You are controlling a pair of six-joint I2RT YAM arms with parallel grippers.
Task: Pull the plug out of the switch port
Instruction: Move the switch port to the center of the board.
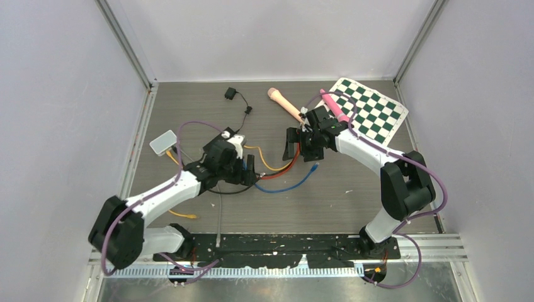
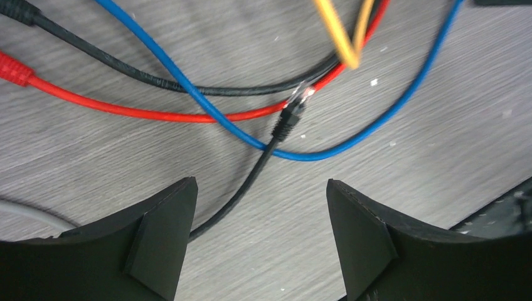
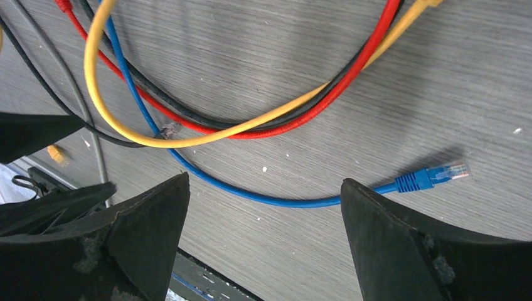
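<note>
A black plug [image 2: 290,117] with a clear tip lies loose on the wooden table, across the red cable [image 2: 125,111] and the blue cable [image 2: 207,106]. Its black cord runs back toward my left gripper [image 2: 258,188], which stands open just behind it, touching nothing. From above, the left gripper [image 1: 250,171] hovers over the cable tangle. The small white switch [image 1: 164,142] sits to its far left, with its ports hidden. My right gripper [image 3: 265,182] is open over the blue cable, and the free blue plug [image 3: 433,175] lies just right of its fingers.
A yellow cable [image 3: 100,119] loops through the tangle, and a loose yellow end [image 1: 182,215] lies near the front. At the back are a black adapter [image 1: 231,94], a pink microphone [image 1: 283,104], a pink pen [image 1: 334,106] and a checkerboard sheet [image 1: 373,112].
</note>
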